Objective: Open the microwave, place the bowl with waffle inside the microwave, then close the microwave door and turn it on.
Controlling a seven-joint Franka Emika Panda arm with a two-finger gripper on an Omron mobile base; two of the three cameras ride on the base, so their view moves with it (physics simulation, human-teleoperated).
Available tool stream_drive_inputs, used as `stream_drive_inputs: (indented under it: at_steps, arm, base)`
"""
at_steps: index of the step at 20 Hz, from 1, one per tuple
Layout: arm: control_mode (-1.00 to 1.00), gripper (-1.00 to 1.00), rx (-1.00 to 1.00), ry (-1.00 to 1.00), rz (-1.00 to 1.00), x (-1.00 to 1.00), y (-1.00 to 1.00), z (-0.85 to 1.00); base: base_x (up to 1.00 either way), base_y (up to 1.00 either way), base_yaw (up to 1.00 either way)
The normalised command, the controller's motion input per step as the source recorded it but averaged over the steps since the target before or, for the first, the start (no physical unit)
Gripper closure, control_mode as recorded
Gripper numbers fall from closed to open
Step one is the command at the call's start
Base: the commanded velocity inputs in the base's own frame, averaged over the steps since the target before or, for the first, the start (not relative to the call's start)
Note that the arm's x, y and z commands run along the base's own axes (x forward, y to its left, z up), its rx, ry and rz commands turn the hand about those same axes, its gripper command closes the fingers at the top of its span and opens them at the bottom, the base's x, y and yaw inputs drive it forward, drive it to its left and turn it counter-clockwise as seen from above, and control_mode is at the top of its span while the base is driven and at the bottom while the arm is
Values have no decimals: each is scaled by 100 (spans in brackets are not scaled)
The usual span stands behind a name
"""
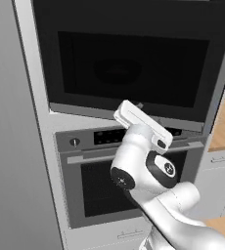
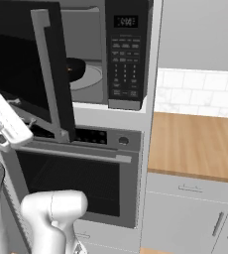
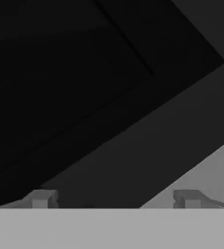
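From the left base view, the microwave door (image 1: 129,63) faces the camera as a wide slab of dark, glossy glass in a black frame, partly swung toward shut. The white arm reaches up so that its hand sits just below the door's lower edge, above the steel-fronted oven (image 1: 85,180). The door looks stiff and fairly heavy on its hinge, so a flat push on the glass or frame should serve better than a grasp.

From the right base view, the microwave (image 2: 128,49) is not yet closed. Its tall silver bar handle (image 2: 49,74) stands vertical, smooth and rigid, the natural place to take hold. Behind the door, the black bowl (image 2: 76,68) rests on the round grey turntable (image 2: 88,79), with a speck of orange waffle (image 2: 69,70) in it. A wooden counter (image 2: 200,144) lies to the right.

In the hand view, the pincer (image 3: 116,198) stands wide with nothing between its tips, close against the dark door surface.
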Motion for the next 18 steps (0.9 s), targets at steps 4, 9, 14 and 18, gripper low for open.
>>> stream_drive_inputs:
  at_steps: [4,9,14,18]
  arm:
    - [-100,-100,3,0,23,40,-35,1]
    - [-100,-100,0,0,14,32,-28,2]
    - [-100,-100,0,1,7,30,-17,11]
    - [-100,-100,0,6,3,22,-10,22]
  base:
    - [0,0,0]
    - [0,0,0]
    - [0,0,0]
    - [0,0,0]
